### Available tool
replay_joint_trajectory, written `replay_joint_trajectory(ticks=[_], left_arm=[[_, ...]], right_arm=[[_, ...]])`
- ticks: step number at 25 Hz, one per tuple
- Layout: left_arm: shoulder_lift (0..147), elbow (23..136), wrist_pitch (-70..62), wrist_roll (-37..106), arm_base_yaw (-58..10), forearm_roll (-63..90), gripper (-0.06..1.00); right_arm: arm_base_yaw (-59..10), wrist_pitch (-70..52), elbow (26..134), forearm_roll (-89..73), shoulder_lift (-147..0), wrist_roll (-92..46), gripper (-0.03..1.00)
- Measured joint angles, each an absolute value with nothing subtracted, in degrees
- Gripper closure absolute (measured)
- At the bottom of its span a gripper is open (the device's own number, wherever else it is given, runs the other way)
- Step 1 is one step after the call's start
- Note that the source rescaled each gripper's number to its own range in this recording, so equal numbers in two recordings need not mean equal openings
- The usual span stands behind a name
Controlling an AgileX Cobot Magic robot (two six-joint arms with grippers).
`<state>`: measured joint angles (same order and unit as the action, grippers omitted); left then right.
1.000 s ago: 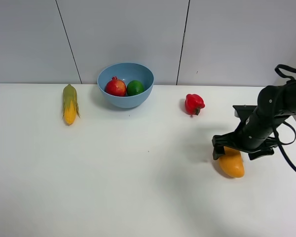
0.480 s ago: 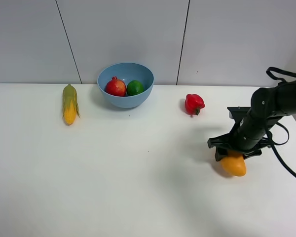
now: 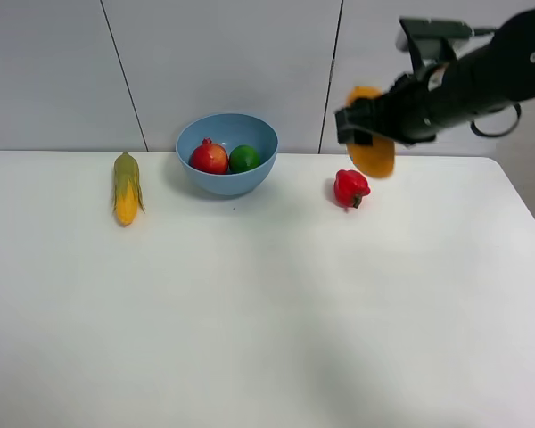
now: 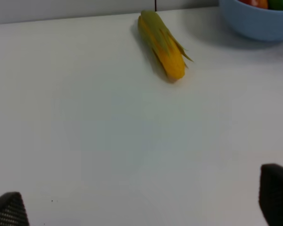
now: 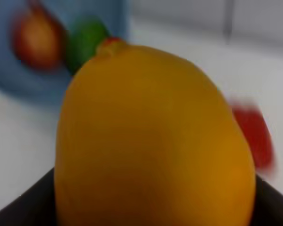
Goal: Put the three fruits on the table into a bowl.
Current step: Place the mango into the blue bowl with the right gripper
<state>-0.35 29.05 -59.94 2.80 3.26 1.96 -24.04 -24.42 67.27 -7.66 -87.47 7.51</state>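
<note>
The light-blue bowl point(image 3: 226, 152) stands at the back of the white table point(image 3: 250, 303) and holds the red pomegranate point(image 3: 209, 158) and the green lime point(image 3: 244, 159). My right gripper point(image 3: 371, 134) is shut on the orange-yellow mango point(image 3: 373, 148) and holds it high in the air, above the red bell pepper and right of the bowl. The mango point(image 5: 151, 160) fills the right wrist view, with the bowl point(image 5: 52, 52) blurred behind it. My left gripper point(image 4: 141, 207) shows only two dark fingertips wide apart over bare table, open and empty. It is outside the exterior view.
A red bell pepper point(image 3: 350, 188) lies on the table just below the lifted mango. A corn cob with green husk point(image 3: 126, 187) lies left of the bowl; it also shows in the left wrist view point(image 4: 162, 44). A grey panelled wall stands behind the table.
My right gripper has lifted the mango off the table at the front right and carried it up and to the left, toward the back, above the bell pepper.
</note>
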Motion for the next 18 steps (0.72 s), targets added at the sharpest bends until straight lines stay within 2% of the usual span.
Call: replay_joint_trajectory(ticks=[9, 18], left_arm=[[-0.4, 29.0, -59.9, 2.8, 3.3, 2.0, -0.04], [-0.4, 29.0, -59.9, 2.8, 3.3, 2.0, -0.04]], right_arm=[[-30.2, -9.5, 89.3, -7.7, -114.1, 7.5, 0.92], [-32.4, -15.6, 115.9, -5.9, -136.5, 7.5, 0.92]])
